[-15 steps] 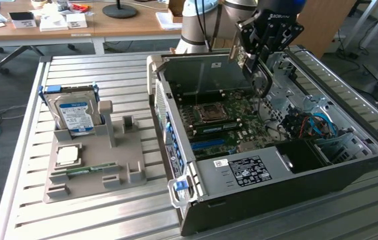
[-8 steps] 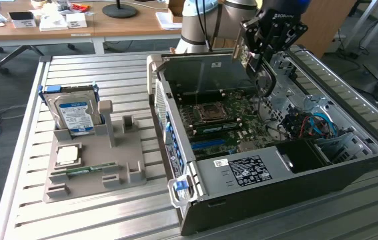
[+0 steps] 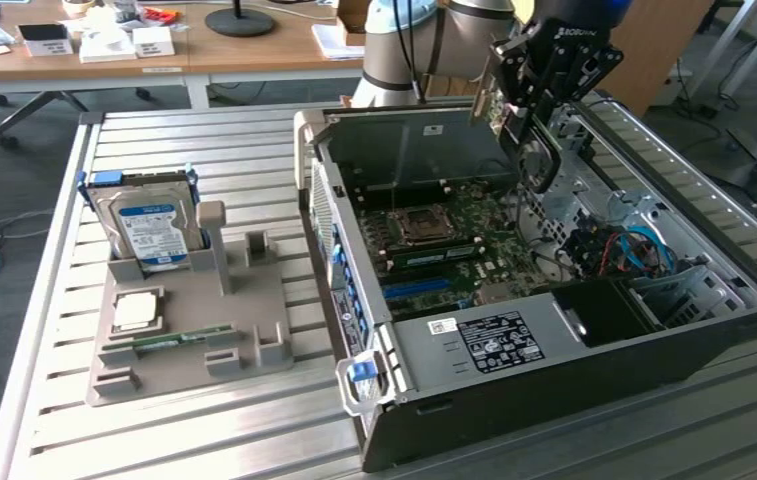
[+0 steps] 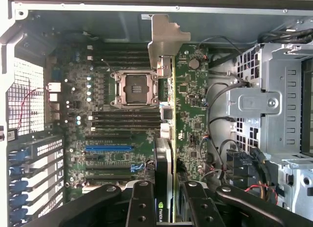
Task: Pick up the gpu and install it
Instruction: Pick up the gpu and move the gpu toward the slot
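I have the thin, greenish-brown, black-faced gpu card [image 4: 165, 158] clamped in the black gripper [image 4: 168, 205]. It hangs edge-down above the green motherboard [image 4: 112, 161] inside the open black computer case [image 3: 538, 400]. I judge the pick-up done, with the card not yet seated in a slot.

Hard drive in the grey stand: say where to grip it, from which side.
Probably take the silver, blue-labelled hard drive by its upper edge, across the flat faces, from above: it stands upright in the grey plastic holder, lower end slotted in.

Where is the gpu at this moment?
The gpu is clamped edge-on in the gripper, hanging over the open computer case above its motherboard, at the exterior view's upper right.
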Motion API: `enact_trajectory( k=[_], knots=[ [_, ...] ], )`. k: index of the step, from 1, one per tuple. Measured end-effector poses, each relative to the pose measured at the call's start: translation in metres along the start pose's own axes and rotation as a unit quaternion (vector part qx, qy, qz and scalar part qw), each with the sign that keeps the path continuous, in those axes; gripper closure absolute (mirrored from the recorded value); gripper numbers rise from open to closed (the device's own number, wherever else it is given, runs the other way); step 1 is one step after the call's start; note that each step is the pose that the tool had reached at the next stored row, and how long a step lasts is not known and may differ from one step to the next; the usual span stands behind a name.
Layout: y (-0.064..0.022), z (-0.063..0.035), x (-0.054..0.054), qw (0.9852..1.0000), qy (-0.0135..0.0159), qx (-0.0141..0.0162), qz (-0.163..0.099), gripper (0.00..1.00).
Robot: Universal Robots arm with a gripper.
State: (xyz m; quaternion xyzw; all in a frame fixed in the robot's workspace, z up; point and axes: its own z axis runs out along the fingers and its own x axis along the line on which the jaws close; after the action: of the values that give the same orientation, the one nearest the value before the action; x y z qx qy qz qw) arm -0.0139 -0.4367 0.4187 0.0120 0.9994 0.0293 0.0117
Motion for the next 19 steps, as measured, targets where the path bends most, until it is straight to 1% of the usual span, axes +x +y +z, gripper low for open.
enact_trajectory(
  k=[8,19],
  knots=[
    [0.0001,0.0,-0.0023,1.0,0.0,0.0,0.0,0.73],
    [0.0004,0.0002,-0.0089,1.0,0.0,0.0,0.0,0.73]
  ],
)
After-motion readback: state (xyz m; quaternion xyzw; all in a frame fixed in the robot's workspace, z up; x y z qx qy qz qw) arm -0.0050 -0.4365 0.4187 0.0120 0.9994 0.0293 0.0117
